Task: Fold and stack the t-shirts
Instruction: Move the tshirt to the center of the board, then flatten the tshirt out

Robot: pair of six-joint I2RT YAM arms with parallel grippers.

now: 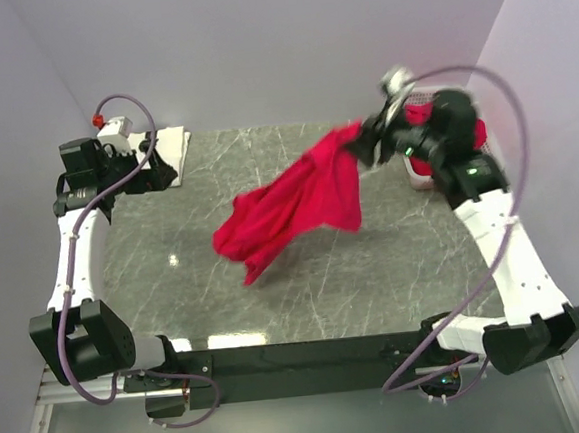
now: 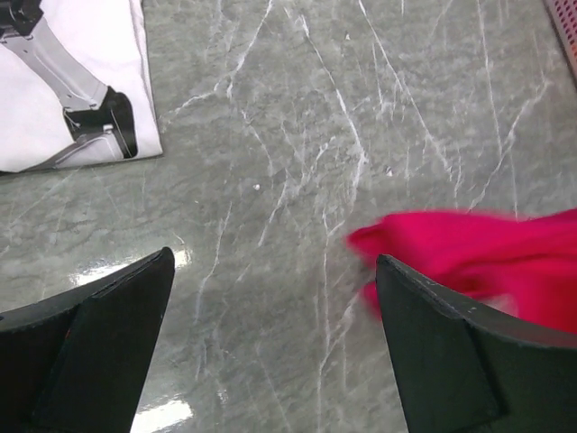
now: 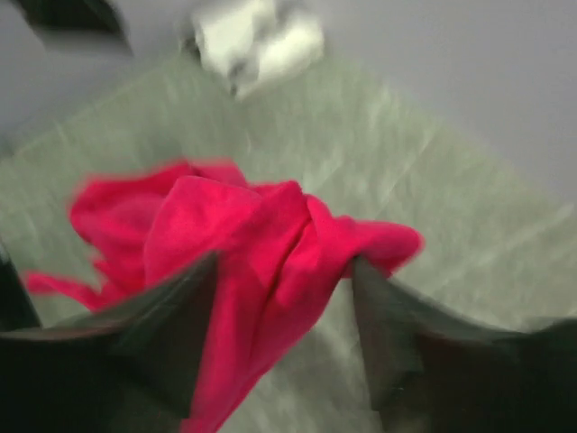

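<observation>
The right gripper [image 1: 367,142] is letting go of one edge of a red t-shirt [image 1: 298,201] at the far right of the marble table [image 1: 394,268], just beside the white lattice basket [image 1: 419,173]. The cloth slants down from it toward the table's middle. I cannot tell if its low end touches.

The left gripper [image 2: 275,262] hovers with its fingers spread wide, holding nothing. It is near the white printed t-shirt [image 2: 63,81], which lies flat in the far left corner. Grey marble shows between the two shirts and along the near edge.

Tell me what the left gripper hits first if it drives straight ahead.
Probably the bare marble table, between the white printed t-shirt and the red t-shirt; depth is unclear.
</observation>
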